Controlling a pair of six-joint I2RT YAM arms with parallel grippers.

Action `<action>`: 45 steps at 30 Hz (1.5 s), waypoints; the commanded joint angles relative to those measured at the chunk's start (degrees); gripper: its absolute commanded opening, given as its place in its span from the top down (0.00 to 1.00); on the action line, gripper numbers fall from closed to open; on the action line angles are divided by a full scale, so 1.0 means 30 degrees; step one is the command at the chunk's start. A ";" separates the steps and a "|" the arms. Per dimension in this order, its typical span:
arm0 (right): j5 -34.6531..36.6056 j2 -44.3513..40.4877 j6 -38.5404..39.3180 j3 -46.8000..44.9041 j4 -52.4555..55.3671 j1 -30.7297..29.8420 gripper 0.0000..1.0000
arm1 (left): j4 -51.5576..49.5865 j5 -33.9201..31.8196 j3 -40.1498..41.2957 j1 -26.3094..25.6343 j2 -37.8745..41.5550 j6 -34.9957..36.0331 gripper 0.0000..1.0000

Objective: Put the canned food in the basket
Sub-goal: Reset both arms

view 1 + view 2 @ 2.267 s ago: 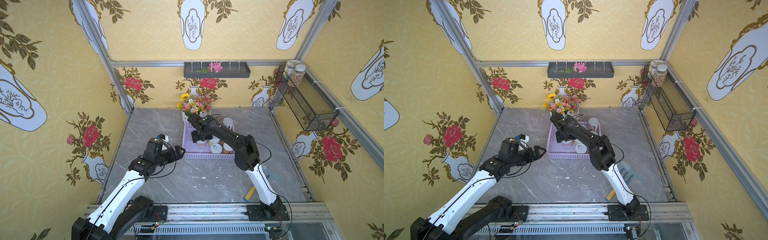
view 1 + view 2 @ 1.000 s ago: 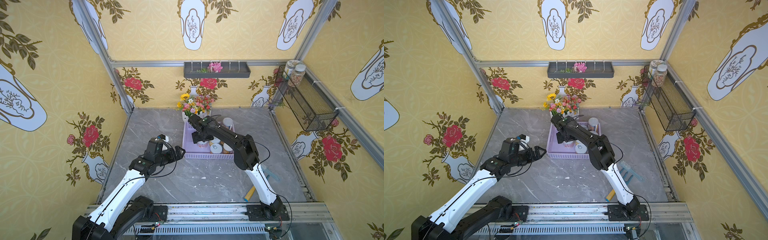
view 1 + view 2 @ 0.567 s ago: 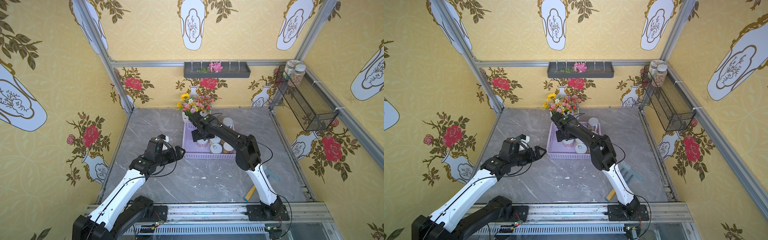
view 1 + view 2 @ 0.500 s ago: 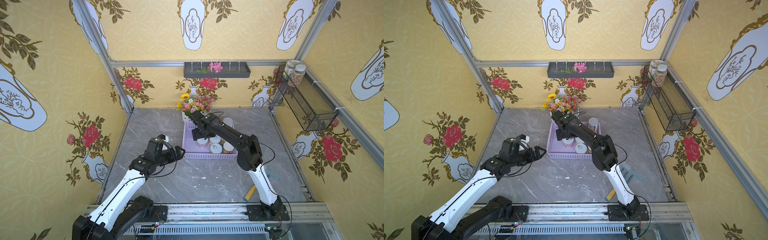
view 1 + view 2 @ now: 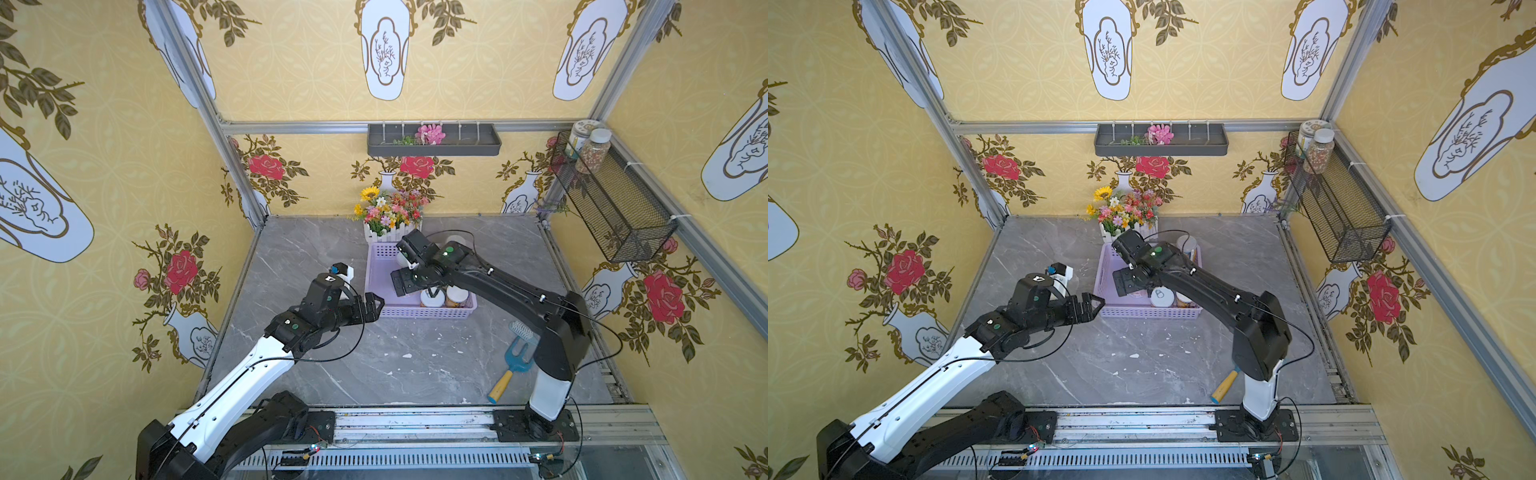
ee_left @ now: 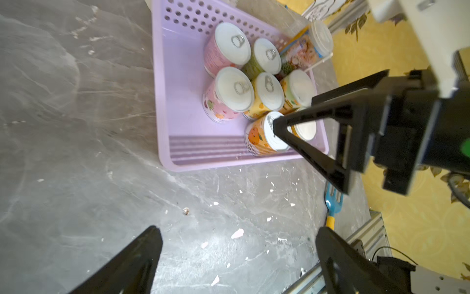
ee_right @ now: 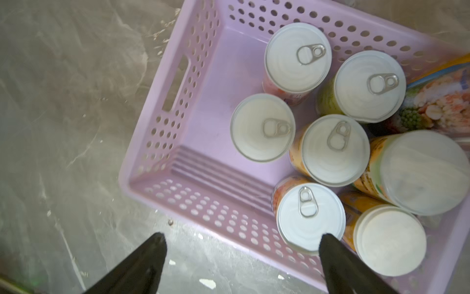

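Sitting in the lavender basket (image 7: pixel 178 84): eight cans (image 7: pixel 334 150), all clustering at one end. Seven are standing upright with the long axis vertical and the tops facing up. Five are showing pull-tab tops (image 7: pixel 297 58) and two white lids (image 7: pixel 389 240), one of them taller. The eighth can (image 7: pixel 437 101) is lying tipped, its lid end pointing over the rim; can't tell if it's fully inside. The right gripper (image 7: pixel 243 236) is hovering above the basket, fingers spread, gripping nothing. The left gripper (image 6: pixel 239 231) is hanging over the table (image 5: pixel 374 365) beside the basket, spread and empty. The wire basket (image 5: pixel 615 199) is holding two jars (image 5: pixel 592 149).
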State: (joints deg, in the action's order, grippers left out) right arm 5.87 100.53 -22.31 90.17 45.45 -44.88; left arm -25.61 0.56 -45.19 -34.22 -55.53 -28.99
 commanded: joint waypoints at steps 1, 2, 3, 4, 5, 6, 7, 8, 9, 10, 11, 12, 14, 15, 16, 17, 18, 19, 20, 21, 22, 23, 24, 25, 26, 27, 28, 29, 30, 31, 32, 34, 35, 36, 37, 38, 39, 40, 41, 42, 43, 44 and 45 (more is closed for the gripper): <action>-0.0975 -0.2304 0.0432 -0.2793 -0.3589 -0.0142 0.03 | 0.1137 -0.1657 0.0501 -0.0687 -0.0016 -0.0443 0.00; -0.1002 -0.3245 0.0414 -0.3844 -0.4253 -0.0154 0.03 | 0.1486 -0.1758 0.0663 -0.0750 0.0062 -0.0635 0.00; -0.1044 -0.4169 0.0415 -0.4842 -0.4714 -0.0127 0.03 | 0.1873 -0.1797 0.0854 -0.0752 0.0164 -0.0690 0.00; -0.1058 -0.4957 0.0407 -0.5758 -0.5150 -0.0029 0.03 | 0.2339 -0.1779 0.1021 -0.0738 0.0338 -0.0782 0.00; -0.0970 -0.5645 0.0381 -0.6583 -0.5533 0.0119 0.03 | 0.2818 -0.1950 0.1296 -0.0723 0.0534 -0.0800 0.00; -0.0940 -0.6127 0.0410 -0.7241 -0.5789 0.0243 0.03 | 0.3401 -0.2007 0.1598 -0.0709 0.0790 -0.0692 0.00; -0.0722 -0.6562 0.0537 -0.7909 -0.6089 0.0268 0.03 | 0.4081 -0.2006 0.1939 -0.0694 0.1054 -0.0573 0.00; -0.0282 -0.7010 0.0625 -0.8480 -0.6252 0.0296 0.03 | 0.4628 -0.2183 0.2241 -0.0672 0.1354 -0.0537 0.00; 0.0181 -0.7445 0.0674 -0.8969 -0.6400 0.0338 0.03 | 0.5092 -0.2354 0.2514 -0.0665 0.1602 -0.0481 0.00; 0.0609 -0.7832 0.0719 -0.9534 -0.6633 0.0322 0.03 | 0.5491 -0.2707 0.2744 -0.0636 0.1833 -0.0333 0.00; 0.1059 -0.8188 0.0727 -1.0069 -0.6896 0.0369 0.03 | 0.5806 -0.3104 0.2950 -0.0606 0.1990 -0.0159 0.00; 0.1524 -0.8473 0.0784 -1.0507 -0.7078 0.0448 0.03 | 0.5986 -0.3513 0.3100 -0.0584 0.2069 -0.0007 0.00; 0.2489 -0.9013 0.0856 -1.1383 -0.7457 0.0793 0.03 | 0.6271 -0.4515 0.3313 -0.0522 0.2132 0.0448 0.00; 0.2819 -0.9186 0.0837 -1.1753 -0.7571 0.1052 0.03 | 0.6446 -0.4865 0.3382 -0.0504 0.2132 0.0776 0.00; 0.3061 -0.9449 0.0803 -1.2132 -0.7736 0.1532 0.03 | 0.6596 -0.5461 0.3421 -0.0467 0.2088 0.1183 0.00; 0.3143 -0.9721 0.0828 -1.2583 -0.8027 0.2111 0.03 | 0.6830 -0.6028 0.3536 -0.0395 0.2048 0.1588 0.00; 0.3259 -0.9952 0.0816 -1.2968 -0.8258 0.2679 0.03 | 0.7124 -0.6148 0.3614 -0.0225 0.1994 0.1988 0.00; 0.3394 -1.0212 0.0792 -1.3353 -0.8507 0.3362 0.03 | 0.7528 -0.5966 0.3695 -0.0011 0.1903 0.2551 0.00; 0.3285 -1.0494 0.0803 -1.3770 -0.8804 0.4116 0.03 | 0.7964 -0.5928 0.3804 0.0150 0.1800 0.3072 0.00; 0.3021 -1.0737 0.0811 -1.4094 -0.9119 0.4773 0.03 | 0.8274 -0.5979 0.3853 0.0367 0.1728 0.3357 0.00; 0.2631 -1.1015 0.0922 -1.4581 -0.9513 0.5586 0.03 | 0.8550 -0.5847 0.3900 0.0703 0.1617 0.3575 0.00; 0.2354 -1.1286 0.1019 -1.4973 -0.9899 0.6314 0.03 | 0.8915 -0.5296 0.3987 0.1112 0.1482 0.3857 0.00; 0.2091 -1.1493 0.1118 -1.5361 -1.0219 0.6963 0.03 | 0.9327 -0.4664 0.4062 0.1503 0.1386 0.4121 0.00; 0.1874 -1.1713 0.1231 -1.5674 -1.0606 0.7630 0.03 | 0.9766 -0.4213 0.4192 0.1931 0.1260 0.4338 0.00; 0.1685 -1.1876 0.1396 -1.6011 -1.0941 0.8333 0.03 | 1.0151 -0.4141 0.4299 0.2280 0.1156 0.4416 0.00; 0.1648 -1.1987 0.1482 -1.6224 -1.1205 0.8872 0.03 | 1.0446 -0.4165 0.4390 0.2537 0.1081 0.4543 0.00; 0.1581 -1.2060 0.1616 -1.6480 -1.1549 0.9520 0.03 | 1.0796 -0.4265 0.4506 0.3111 0.0998 0.4735 0.00; 0.1315 -1.2079 0.1793 -1.6682 -1.1875 1.0176 0.03 | 1.1213 -0.4457 0.4664 0.3478 0.0939 0.5008 0.00; 0.1154 -1.2023 0.1948 -1.6847 -1.2209 1.0716 0.03 | 1.1584 -0.4692 0.4823 0.3737 0.0903 0.5267 0.00; 0.0925 -1.1914 0.2133 -1.7000 -1.2556 1.1304 0.03 | 1.1973 -0.5101 0.5045 0.4053 0.0864 0.5476 0.00; 0.0729 -1.1745 0.2297 -1.7117 -1.2856 1.1794 0.03 | 1.2481 -0.5609 0.5374 0.4384 0.0843 0.5664 0.00; 0.0411 -1.1282 0.2552 -1.7221 -1.3333 1.2647 0.03 | 1.3509 -0.6781 0.6093 0.4852 0.0897 0.6272 0.00; 0.0389 -1.1018 0.2638 -1.7251 -1.3553 1.2990 0.03 | 1.4158 -0.7521 0.6599 0.5021 0.0958 0.6680 0.00; 0.0403 -1.0789 0.2618 -1.7277 -1.3787 1.3291 0.03 | 1.4867 -0.7975 0.7095 0.5123 0.1011 0.7054 0.00; 0.0298 -1.0543 0.2747 -1.7374 -1.4203 1.3616 0.03 | 1.5646 -0.8234 0.7651 0.5341 0.1048 0.7551 0.00; 0.0244 -1.0282 0.2912 -1.7522 -1.4665 1.3873 0.03 | 1.6456 -0.8343 0.8137 0.5589 0.1027 0.7967 0.00; 0.0292 -1.0059 0.3103 -1.7673 -1.5111 1.4028 0.03 | 1.7084 -0.8388 0.8507 0.5815 0.0927 0.8163 0.00; 0.0232 -0.9788 0.3333 -1.7851 -1.5719 1.4179 0.03 | 1.7880 -0.8328 0.8877 0.6143 0.0749 0.8296 0.00; 0.0143 -0.9504 0.3642 -1.8046 -1.6323 1.4314 0.03 | 1.8523 -0.8221 0.9207 0.6449 0.0429 0.8276 0.00; 0.0031 -0.9249 0.3977 -1.8199 -1.6883 1.4371 0.03 | 1.9136 -0.8118 0.9460 0.6698 0.0112 0.8251 0.00; 0.0027 -0.8924 0.4317 -1.8396 -1.7580 1.4411 0.03 | 1.9949 -0.7834 0.9752 0.6923 -0.0344 0.8352 0.00; 0.0065 -0.8591 0.4513 -1.8559 -1.8249 1.4458 0.03 | 2.0841 -0.7649 1.0045 0.7073 -0.0828 0.8366 0.00; 0.0038 -0.8315 0.4596 -1.8693 -1.8901 1.4466 0.03 | 2.1746 -0.7482 1.0286 0.7171 -0.1286 0.8492 0.00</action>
State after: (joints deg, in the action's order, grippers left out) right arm 6.83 74.15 -11.46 34.92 -1.83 -1.76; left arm 28.23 -22.70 -15.90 -13.43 -56.99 -5.67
